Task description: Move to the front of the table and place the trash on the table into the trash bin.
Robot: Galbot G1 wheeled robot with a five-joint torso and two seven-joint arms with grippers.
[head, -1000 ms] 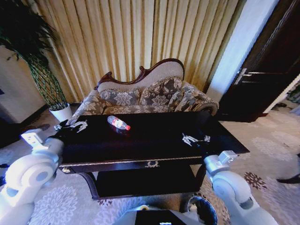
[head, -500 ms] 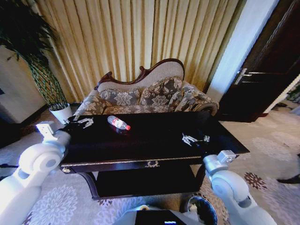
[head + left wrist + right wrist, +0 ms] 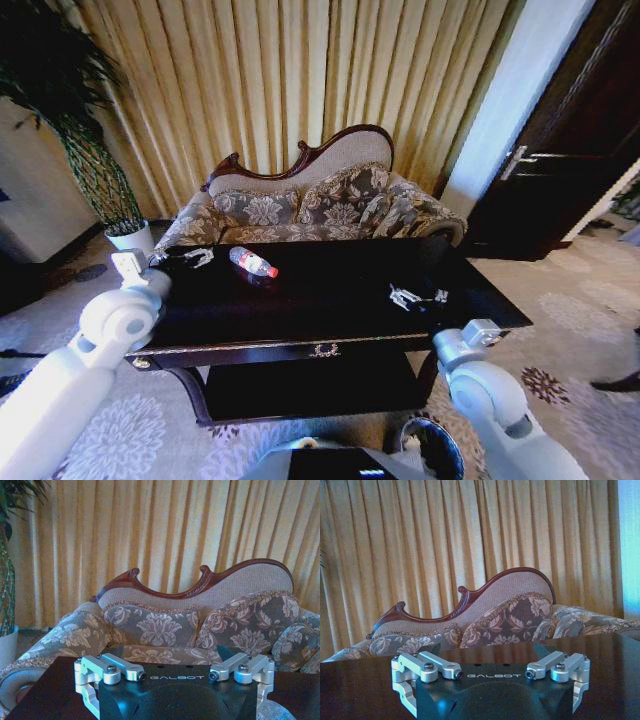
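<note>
The dark glossy table (image 3: 330,325) with its gold emblem stands straight ahead. On its back left part lies the trash, a small clear bottle (image 3: 253,263) with a red label and cap, on its side. My left gripper (image 3: 198,257) hovers open over the table's left end, a short way left of the bottle; the left wrist view shows its fingers (image 3: 107,669) spread wide with nothing between them. Over the table's right part, my right gripper (image 3: 412,296) is open too, its fingers (image 3: 422,668) apart and empty. The dark round trash bin (image 3: 433,448) sits on the floor by my right arm.
A carved floral sofa (image 3: 320,205) stands right behind the table, with gold curtains (image 3: 300,80) beyond it. A white plant pot (image 3: 131,239) with a tall plant is at the far left. A dark door (image 3: 570,150) is at the right. Patterned carpet surrounds the table.
My left arm has swung forward and to the right over the table's left end, bringing its gripper closer to the bottle. The right arm and the bottle have stayed put.
</note>
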